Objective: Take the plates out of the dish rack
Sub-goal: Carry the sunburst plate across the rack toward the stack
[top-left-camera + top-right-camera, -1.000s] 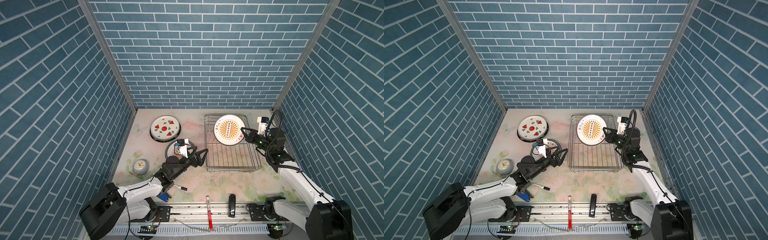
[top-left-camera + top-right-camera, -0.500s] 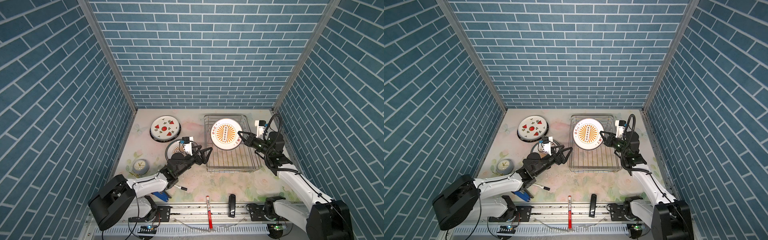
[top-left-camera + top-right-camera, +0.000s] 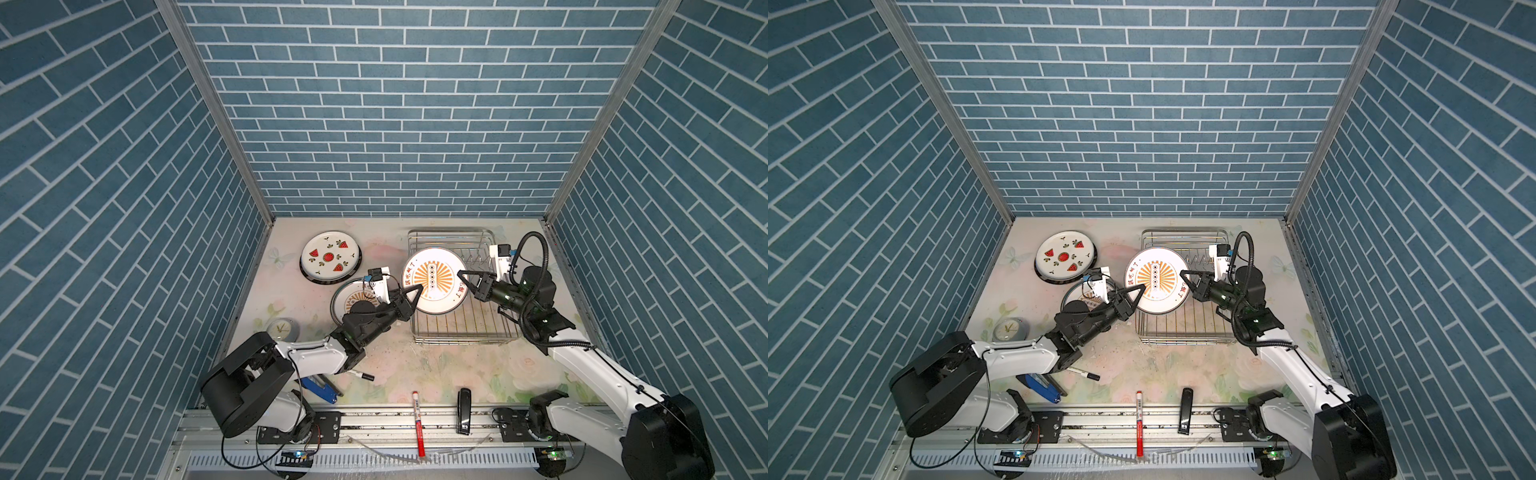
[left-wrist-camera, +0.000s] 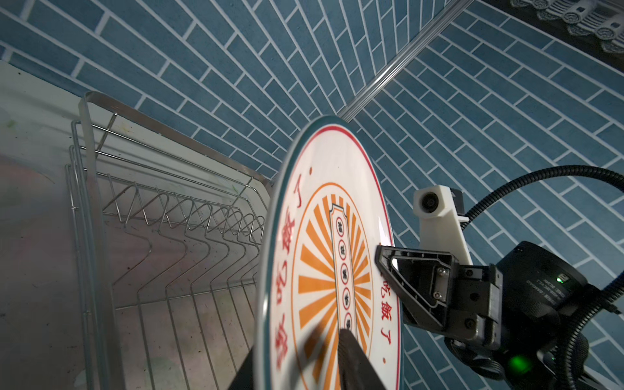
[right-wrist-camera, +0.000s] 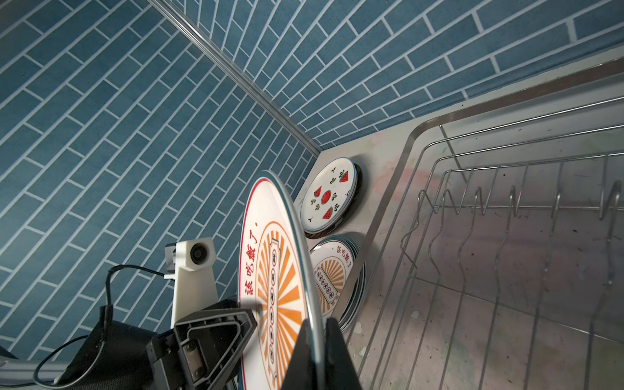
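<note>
A white plate with an orange sunburst print (image 3: 434, 278) (image 3: 1156, 282) hangs tilted above the left edge of the silver wire dish rack (image 3: 465, 340) (image 3: 1183, 341). My right gripper (image 3: 461, 276) (image 5: 315, 334) is shut on its right rim. My left gripper (image 3: 415, 291) (image 4: 300, 364) is closing on the opposite rim, one finger on the printed face and one behind. On the table to the left lie a watermelon plate (image 3: 330, 257) (image 5: 327, 196) and a sunburst plate (image 3: 353, 297) (image 5: 332, 270), the latter partly hidden by my left arm.
A small grey clock (image 3: 282, 328) sits near the left wall. A black pen (image 3: 361, 376), a blue tool (image 3: 318, 386), a red marker (image 3: 417, 415) and a black bar (image 3: 463, 409) lie along the front edge. Brick walls close in on three sides.
My right gripper has carried the sunburst plate left and lower, to the rack's left edge. My left gripper has reached across to it and is closing on its rim.
</note>
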{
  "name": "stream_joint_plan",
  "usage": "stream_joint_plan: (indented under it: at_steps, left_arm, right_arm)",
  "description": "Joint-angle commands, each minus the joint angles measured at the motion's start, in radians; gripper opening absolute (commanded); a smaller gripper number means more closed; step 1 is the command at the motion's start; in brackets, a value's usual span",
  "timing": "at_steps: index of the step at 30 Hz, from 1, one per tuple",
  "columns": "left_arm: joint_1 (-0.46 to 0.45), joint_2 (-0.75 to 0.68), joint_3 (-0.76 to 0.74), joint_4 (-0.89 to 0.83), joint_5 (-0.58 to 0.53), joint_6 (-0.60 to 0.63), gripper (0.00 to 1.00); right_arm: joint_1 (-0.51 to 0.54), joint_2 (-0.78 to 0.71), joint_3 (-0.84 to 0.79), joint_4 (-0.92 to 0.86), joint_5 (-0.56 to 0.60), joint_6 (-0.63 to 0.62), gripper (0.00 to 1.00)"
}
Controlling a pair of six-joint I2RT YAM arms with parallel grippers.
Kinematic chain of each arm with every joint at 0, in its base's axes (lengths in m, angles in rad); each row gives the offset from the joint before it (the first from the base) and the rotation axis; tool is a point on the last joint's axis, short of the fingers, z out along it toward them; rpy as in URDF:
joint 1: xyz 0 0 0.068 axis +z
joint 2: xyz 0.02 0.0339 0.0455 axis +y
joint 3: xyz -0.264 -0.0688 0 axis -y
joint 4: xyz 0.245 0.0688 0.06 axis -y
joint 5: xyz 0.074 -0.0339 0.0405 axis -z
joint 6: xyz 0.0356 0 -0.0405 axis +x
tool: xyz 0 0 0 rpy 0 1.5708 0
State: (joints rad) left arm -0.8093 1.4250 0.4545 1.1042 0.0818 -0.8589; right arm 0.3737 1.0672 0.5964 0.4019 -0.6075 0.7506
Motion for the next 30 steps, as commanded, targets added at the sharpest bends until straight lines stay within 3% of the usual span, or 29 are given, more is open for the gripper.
stream_joint_plan:
  at_steps: [1, 5, 7, 13, 16, 18, 20, 24, 27, 30]
  left_arm:
    - [-0.001, -0.003, 0.001, 0.042, 0.021, -0.027, 0.29]
    - [0.000, 0.000, -0.011, 0.068, 0.027, -0.041, 0.15]
    - [0.001, -0.002, -0.018, 0.069, 0.023, -0.049, 0.13]
    - [0.013, -0.005, -0.009, 0.029, 0.052, -0.084, 0.01]
    - [0.016, 0.016, -0.040, 0.117, 0.031, -0.090, 0.00]
    - [0.017, 0.032, -0.085, 0.212, -0.017, -0.096, 0.00]
    - [0.031, 0.040, -0.113, 0.259, -0.030, -0.116, 0.00]
    - [0.056, 0.044, -0.102, 0.219, 0.001, -0.154, 0.00]
    - [0.059, 0.060, -0.112, 0.262, -0.005, -0.158, 0.00]
    - [0.072, 0.054, -0.136, 0.283, -0.019, -0.167, 0.00]
  right_arm:
    - [0.014, 0.003, -0.001, 0.063, -0.026, -0.026, 0.00]
    - [0.022, 0.016, 0.009, 0.047, -0.034, -0.044, 0.00]
    - [0.025, 0.022, 0.012, 0.040, -0.035, -0.057, 0.00]
    - [0.033, 0.072, 0.030, 0.053, -0.079, -0.072, 0.16]
    - [0.040, 0.098, 0.045, 0.043, -0.090, -0.080, 0.23]
    - [0.041, 0.102, 0.056, 0.025, -0.078, -0.091, 0.35]
    - [0.047, 0.093, 0.062, -0.006, -0.056, -0.113, 0.60]
    - [0.062, 0.050, 0.059, -0.074, 0.041, -0.142, 0.89]
    - [0.067, 0.024, 0.047, -0.072, 0.058, -0.180, 0.99]
    - [0.070, -0.003, 0.030, -0.061, 0.087, -0.197, 0.99]
